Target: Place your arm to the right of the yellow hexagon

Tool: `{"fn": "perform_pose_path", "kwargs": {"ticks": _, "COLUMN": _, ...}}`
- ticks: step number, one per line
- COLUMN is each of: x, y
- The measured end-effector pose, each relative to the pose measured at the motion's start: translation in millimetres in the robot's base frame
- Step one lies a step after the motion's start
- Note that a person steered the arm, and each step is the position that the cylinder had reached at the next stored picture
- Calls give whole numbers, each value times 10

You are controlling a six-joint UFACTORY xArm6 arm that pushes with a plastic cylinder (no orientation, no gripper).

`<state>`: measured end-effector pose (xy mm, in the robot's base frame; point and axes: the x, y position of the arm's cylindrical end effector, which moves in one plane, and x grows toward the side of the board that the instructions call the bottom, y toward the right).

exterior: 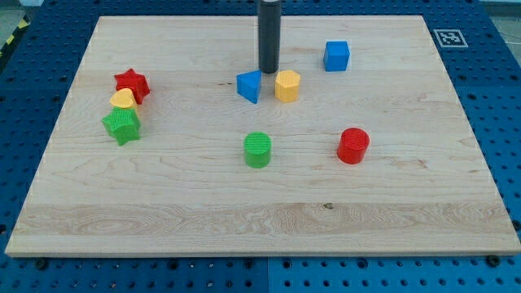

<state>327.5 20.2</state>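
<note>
The yellow hexagon [287, 85] sits on the wooden board [203, 195], above the middle. A blue triangle [251, 85] lies just to its left. My tip [269, 71] is at the end of the dark rod, just above the gap between the blue triangle and the yellow hexagon, slightly up and left of the hexagon. It seems not to touch either block.
A blue cube [336, 56] is up and right of the hexagon. A red cylinder [353, 146] and a green cylinder [257, 150] lie lower. At the left, a red star [131, 84], a yellow block [123, 100] and a green star [122, 125] cluster together.
</note>
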Motion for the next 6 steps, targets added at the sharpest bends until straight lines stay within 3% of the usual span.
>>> {"fn": "perform_pose_path", "kwargs": {"ticks": 4, "x": 389, "y": 702}}
{"fn": "perform_pose_path", "kwargs": {"ticks": 6, "x": 477, "y": 727}}
